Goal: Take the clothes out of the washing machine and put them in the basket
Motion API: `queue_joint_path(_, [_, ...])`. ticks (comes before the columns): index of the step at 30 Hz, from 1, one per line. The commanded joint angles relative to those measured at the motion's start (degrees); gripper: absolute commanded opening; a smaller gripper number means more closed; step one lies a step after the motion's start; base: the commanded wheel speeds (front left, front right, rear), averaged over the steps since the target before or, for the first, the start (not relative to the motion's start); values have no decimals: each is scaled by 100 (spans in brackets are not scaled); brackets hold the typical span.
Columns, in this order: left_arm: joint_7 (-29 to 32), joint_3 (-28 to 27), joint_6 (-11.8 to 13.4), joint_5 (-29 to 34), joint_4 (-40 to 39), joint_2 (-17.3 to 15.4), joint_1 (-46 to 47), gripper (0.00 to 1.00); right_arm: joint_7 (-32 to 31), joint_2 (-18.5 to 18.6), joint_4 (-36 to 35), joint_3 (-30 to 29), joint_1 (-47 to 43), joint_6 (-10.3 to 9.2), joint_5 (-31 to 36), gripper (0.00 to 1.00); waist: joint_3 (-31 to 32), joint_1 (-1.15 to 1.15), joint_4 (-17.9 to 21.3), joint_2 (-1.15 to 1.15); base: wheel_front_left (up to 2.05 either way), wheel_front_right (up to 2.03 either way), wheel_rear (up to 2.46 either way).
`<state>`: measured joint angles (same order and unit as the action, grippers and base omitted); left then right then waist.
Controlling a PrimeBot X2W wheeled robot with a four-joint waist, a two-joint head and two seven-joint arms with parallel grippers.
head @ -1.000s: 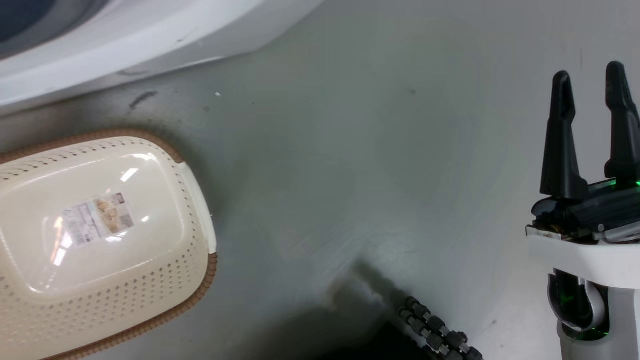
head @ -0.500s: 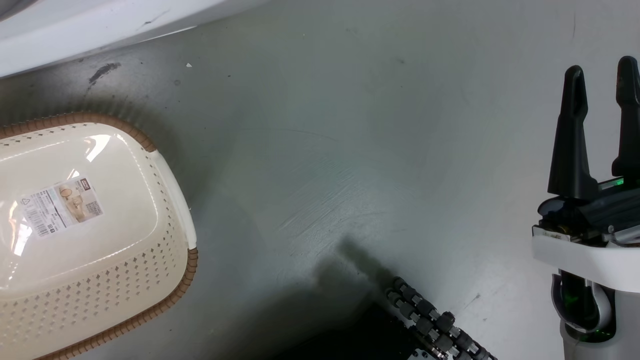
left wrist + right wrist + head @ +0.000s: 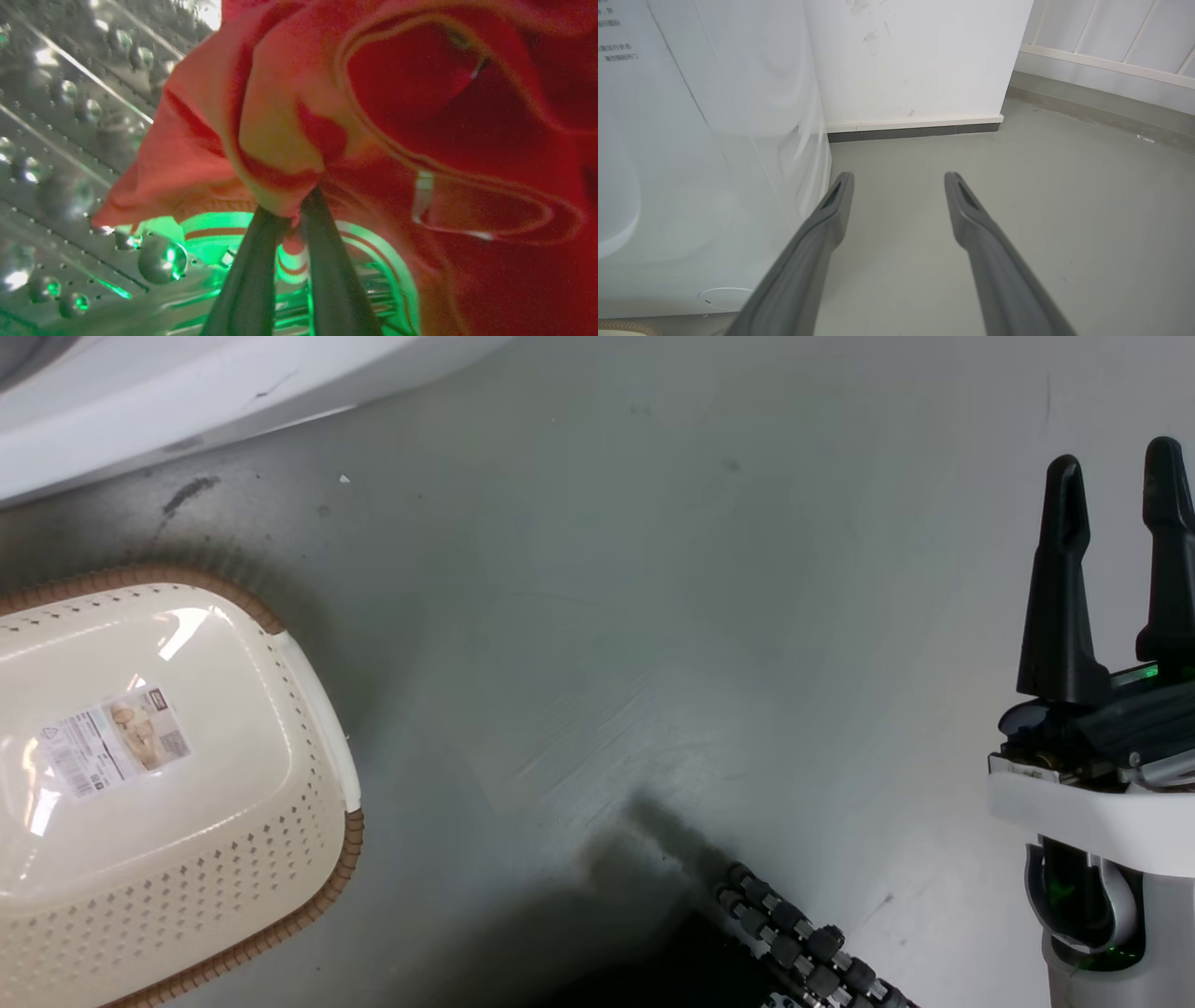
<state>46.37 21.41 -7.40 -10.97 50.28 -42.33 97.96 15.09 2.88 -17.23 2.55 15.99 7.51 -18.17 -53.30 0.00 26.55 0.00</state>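
clothes [image 3: 373, 116], red, spread from lower left to upper right of your left wrist view inside the washing machine [image 3: 60, 116], its dimpled steel at upper left. your left gripper [image 3: 292, 207] is nearly closed, pinching a fold. your right gripper [image 3: 899, 177] stands wide and empty over open floor [image 3: 1041, 210]. the basket [image 3: 187, 859] sits mouth-up at the head view's lower left.

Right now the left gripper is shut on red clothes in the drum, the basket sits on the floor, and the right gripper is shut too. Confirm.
Wrong on one count: the right gripper is open, fingers apart over the floor, in the right wrist view. The left gripper is shut on the clothes in the drum, and the basket sits on the floor.
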Motion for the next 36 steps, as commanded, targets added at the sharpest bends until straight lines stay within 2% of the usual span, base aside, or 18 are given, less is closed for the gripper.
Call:
queue_joint_path(1, [-142,35,0,-42,-10,3,-90,0,12,-1,5,4,86,-4,41,100,97,0,-13,0,0,0,0])
queue_joint_path(16, [-3098,104,1,-611,653,590,-1281,0,12,2,163,-92,-127,-4,570,100,1292,0,-646,0,0,0,0])
queue_joint_path(28, [-4788,127,42,-978,1080,1131,-2528,0,12,1,305,-31,-392,-4,916,100,2106,0,-1007,0,0,0,0])
queue_joint_path(36, [-5886,71,262,-1144,1121,1482,-3488,0,12,2,410,4,-666,-4,1133,100,2679,0,-1175,0,0,0,0])
